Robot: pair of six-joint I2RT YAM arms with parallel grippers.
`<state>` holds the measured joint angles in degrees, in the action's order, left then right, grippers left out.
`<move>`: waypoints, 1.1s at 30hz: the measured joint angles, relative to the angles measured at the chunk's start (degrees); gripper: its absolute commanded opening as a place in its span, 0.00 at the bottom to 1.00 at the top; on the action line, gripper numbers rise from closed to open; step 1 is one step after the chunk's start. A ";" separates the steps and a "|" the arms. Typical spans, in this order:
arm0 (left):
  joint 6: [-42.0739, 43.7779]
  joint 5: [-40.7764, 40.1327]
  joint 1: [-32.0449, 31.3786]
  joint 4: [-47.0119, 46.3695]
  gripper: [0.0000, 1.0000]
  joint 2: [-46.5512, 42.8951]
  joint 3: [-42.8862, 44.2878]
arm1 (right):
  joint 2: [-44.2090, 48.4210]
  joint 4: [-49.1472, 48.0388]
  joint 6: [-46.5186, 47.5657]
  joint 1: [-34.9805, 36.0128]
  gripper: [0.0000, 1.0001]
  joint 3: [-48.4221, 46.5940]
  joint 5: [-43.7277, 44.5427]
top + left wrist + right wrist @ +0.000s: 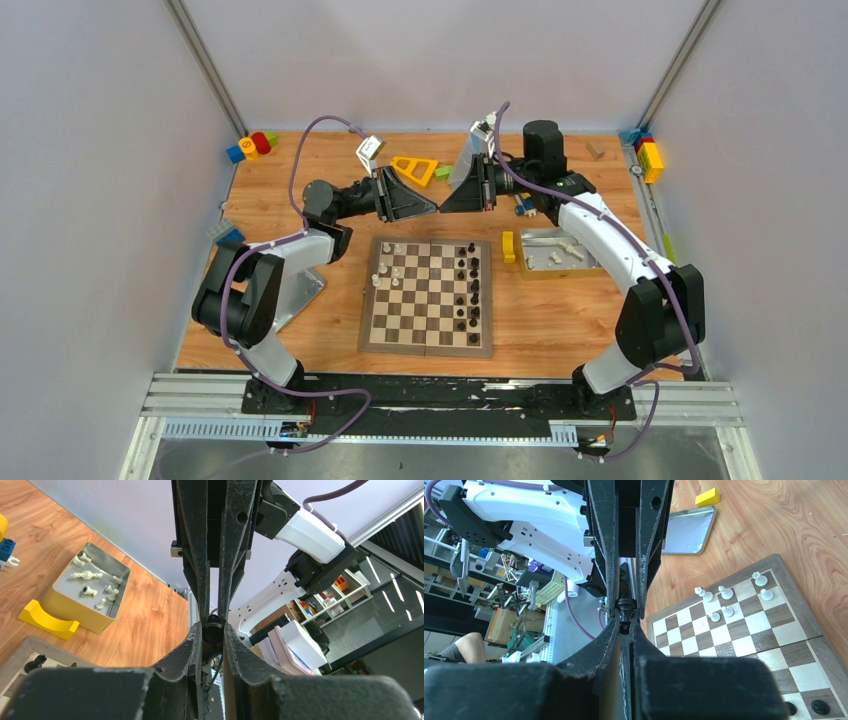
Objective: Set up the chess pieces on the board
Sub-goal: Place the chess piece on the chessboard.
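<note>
Two grippers meet tip to tip in the air just past the far edge of the board (427,297), and between them you have one black chess piece (624,612): the left gripper (212,631) pinches one end of it, and the right gripper (624,626), its jaws drawn almost together, pinches the other. A few white pieces (388,262) stand on the board's far left squares and a line of black pieces (468,290) runs down its right columns. More cream pieces (87,575) lie in the yellow-sided tin (560,272) just right of the board.
</note>
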<state>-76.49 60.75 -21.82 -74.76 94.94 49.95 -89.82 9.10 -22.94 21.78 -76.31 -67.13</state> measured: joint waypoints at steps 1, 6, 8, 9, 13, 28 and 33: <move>0.13 0.00 0.00 0.00 0.05 0.00 0.00 | 0.00 -0.02 -0.02 -0.02 0.04 0.00 0.00; 1.42 0.00 0.00 0.44 0.26 0.00 0.00 | 0.00 0.02 0.07 -0.13 0.00 0.00 0.07; 2.47 0.07 0.00 0.92 0.37 -0.07 0.00 | 0.00 0.28 0.61 -0.17 0.00 0.00 0.28; 3.28 0.11 0.00 1.75 0.45 -0.24 0.00 | 0.00 0.61 1.03 -0.22 0.00 0.00 0.37; 7.02 0.37 0.22 6.12 0.63 -1.57 -0.57 | 0.31 4.04 4.72 -0.55 0.00 0.00 0.94; 45.29 -3.15 7.41 57.75 0.95 -21.03 5.97 | 7.45 31.52 35.78 2.23 0.00 0.04 22.53; 60.37 -10.12 9.09 79.45 1.00 -23.32 15.17 | 7.34 38.18 42.69 10.71 0.00 0.09 36.46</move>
<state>-16.12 50.63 -12.73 4.69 71.61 65.12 -82.48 47.29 19.75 32.49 -76.23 -30.68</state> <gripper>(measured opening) 0.984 0.106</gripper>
